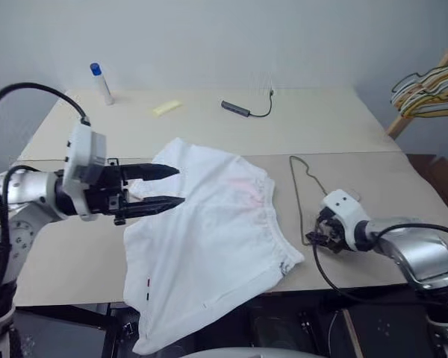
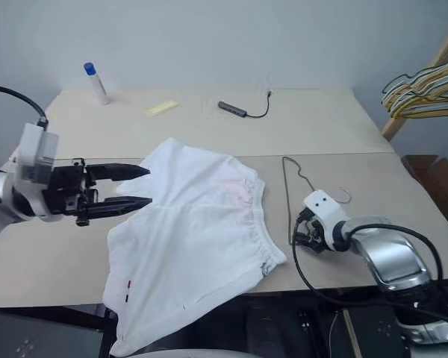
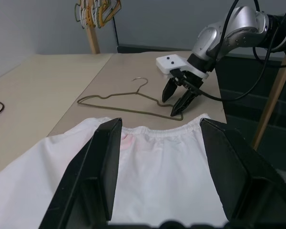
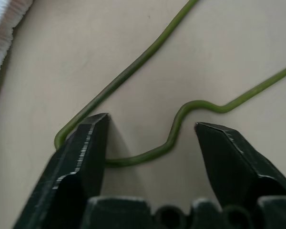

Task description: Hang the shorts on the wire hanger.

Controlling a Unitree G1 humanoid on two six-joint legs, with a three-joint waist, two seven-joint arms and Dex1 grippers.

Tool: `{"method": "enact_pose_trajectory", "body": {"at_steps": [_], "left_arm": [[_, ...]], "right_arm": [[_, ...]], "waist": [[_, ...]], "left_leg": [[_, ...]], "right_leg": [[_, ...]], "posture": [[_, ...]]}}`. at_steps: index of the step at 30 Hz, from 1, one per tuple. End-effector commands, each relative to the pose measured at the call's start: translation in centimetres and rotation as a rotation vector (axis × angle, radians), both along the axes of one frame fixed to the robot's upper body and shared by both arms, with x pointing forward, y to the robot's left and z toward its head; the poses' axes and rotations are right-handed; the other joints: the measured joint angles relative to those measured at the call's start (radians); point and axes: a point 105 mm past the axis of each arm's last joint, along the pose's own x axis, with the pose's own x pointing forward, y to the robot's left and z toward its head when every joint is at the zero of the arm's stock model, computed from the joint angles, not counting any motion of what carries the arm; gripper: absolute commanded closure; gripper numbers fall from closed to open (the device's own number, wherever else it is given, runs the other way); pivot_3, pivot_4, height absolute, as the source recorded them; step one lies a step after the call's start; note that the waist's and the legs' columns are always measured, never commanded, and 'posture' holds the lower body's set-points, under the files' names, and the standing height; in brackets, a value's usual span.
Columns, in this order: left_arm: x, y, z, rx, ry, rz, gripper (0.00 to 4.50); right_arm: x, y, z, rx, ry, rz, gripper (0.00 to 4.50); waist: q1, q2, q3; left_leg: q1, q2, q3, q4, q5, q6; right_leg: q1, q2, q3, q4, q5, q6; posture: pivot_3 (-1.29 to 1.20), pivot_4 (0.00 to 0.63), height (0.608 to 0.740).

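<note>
1. On the beige matte table [image 1: 209, 127], the shorts [image 1: 209, 239] lie spread flat: white soft cloth, a gathered, ribbed waistband facing the wire hanger [image 3: 128, 102], one leg hem drooping over the near table edge.
2. The wire hanger lies flat just beside the waistband: thin bare olive-gold wire, triangular, with a curved hook.
3. The right gripper [image 3: 178, 100] points down at one corner of the hanger. Its black wedge-shaped fingers stand apart, straddling the bent wire; no grip on it shows.
4. The left gripper [image 1: 164, 186] hovers level over the far leg of the shorts, its fingers apart, holding nothing.
5. At the far edge lie a blue-capped tube [image 1: 101, 82], a yellow slip [image 1: 166, 107] and a dark cabled adapter [image 1: 239, 110].
</note>
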Motion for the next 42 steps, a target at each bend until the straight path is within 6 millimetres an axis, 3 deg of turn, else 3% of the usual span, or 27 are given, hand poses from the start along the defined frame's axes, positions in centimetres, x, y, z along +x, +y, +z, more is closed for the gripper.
{"method": "enact_pose_trajectory", "body": {"at_steps": [1,8,12,14,18,21,25,29,33,37,42], "left_arm": [[0.4,-0.6,1.1,-0.017,-0.075,0.002,1.68],[1.7,-1.6,1.1,-0.050,-0.113,0.015,1.68],[2.3,-1.9,1.2,-0.057,-0.132,0.010,1.68],[2.7,-2.0,1.3,-0.065,-0.143,0.016,1.68],[4.3,-2.2,2.0,-0.090,-0.164,0.061,1.68],[6.6,-2.4,3.0,-0.120,-0.110,0.156,1.68],[8.3,-2.7,3.8,-0.152,-0.090,0.209,1.68],[8.8,-2.5,3.3,-0.091,-0.050,0.197,1.14],[9.0,-2.5,3.1,-0.032,-0.046,0.181,0.04],[9.9,-2.8,2.0,0.035,0.009,0.182,0.04],[8.9,-4.1,-1.2,0.155,0.118,0.059,0.04]], "right_arm": [[0.8,-1.9,0.4,-0.087,-0.041,-0.083,2.07],[1.2,-3.3,1.3,-0.217,-0.110,-0.046,4.44],[1.6,-3.8,2.4,-0.287,-0.173,0.008,4.47],[2.3,-4.1,3.9,-0.355,-0.271,0.071,4.47],[4.1,-3.9,7.8,-0.487,-0.559,0.218,4.47],[4.9,-2.3,11.1,-0.606,-0.847,0.423,4.47],[5.1,-0.6,13.6,-0.733,-1.120,0.606,4.47],[5.0,0.6,14.5,-0.864,-1.313,0.777,4.50],[4.8,1.6,14.1,-0.908,-1.400,0.890,4.50],[4.6,3.0,14.7,-0.915,-1.503,0.942,4.50],[4.5,4.5,15.4,-0.908,-1.550,0.987,4.50]], "waist": [[0.000,-0.001,0.000],[0.003,0.001,-0.001],[-0.005,0.003,-0.002],[-0.010,0.004,-0.003],[-0.024,0.006,-0.007],[-0.035,0.006,-0.008],[-0.062,0.009,-0.011],[-0.097,0.010,-0.012],[-0.125,0.010,-0.012],[-0.140,0.010,-0.013],[-0.165,0.012,-0.013]], "left_leg": [[0.000,0.000,0.000,0.001,0.000,0.000],[-0.006,-0.002,-0.001,0.002,0.000,0.000],[-0.011,-0.002,-0.001,0.002,0.000,0.001],[-0.014,-0.002,-0.001,0.002,0.000,0.001],[-0.016,-0.003,-0.001,0.003,0.000,0.001],[-0.016,-0.003,-0.001,0.003,0.000,0.001],[-0.016,-0.004,-0.001,0.004,0.000,0.001],[-0.017,-0.006,0.000,0.004,0.000,0.001],[-0.018,-0.006,-0.001,0.004,0.000,0.001],[-0.017,-0.008,-0.001,0.004,0.000,0.001],[-0.014,-0.012,-0.001,0.004,0.000,0.001]], "right_leg": [[0.000,0.000,0.000,0.000,0.000,0.000],[-0.003,-0.001,0.001,-0.001,0.002,0.002],[-0.007,0.000,0.001,-0.001,0.006,0.011],[-0.012,0.000,0.001,0.000,0.007,0.011],[-0.014,0.000,0.002,0.000,0.008,0.013],[-0.014,0.000,0.002,0.000,0.008,0.014],[-0.013,-0.001,0.003,-0.001,0.009,0.015],[-0.015,-0.002,0.006,0.000,0.009,0.016],[-0.015,-0.002,0.007,0.000,0.010,0.016],[-0.014,-0.003,0.009,0.001,0.011,0.017],[-0.012,-0.005,0.013,0.001,0.011,0.019]], "posture": [[-0.02,0.052,0.740],[-0.04,0.036,0.740],[-0.06,0.026,0.740],[-0.07,0.016,0.740],[-0.09,0.000,0.740],[-0.11,0.000,0.740],[-0.13,0.000,0.740],[-0.13,0.000,0.740],[-0.14,0.000,0.740],[-0.14,0.000,0.740],[-0.15,0.000,0.740]]}}
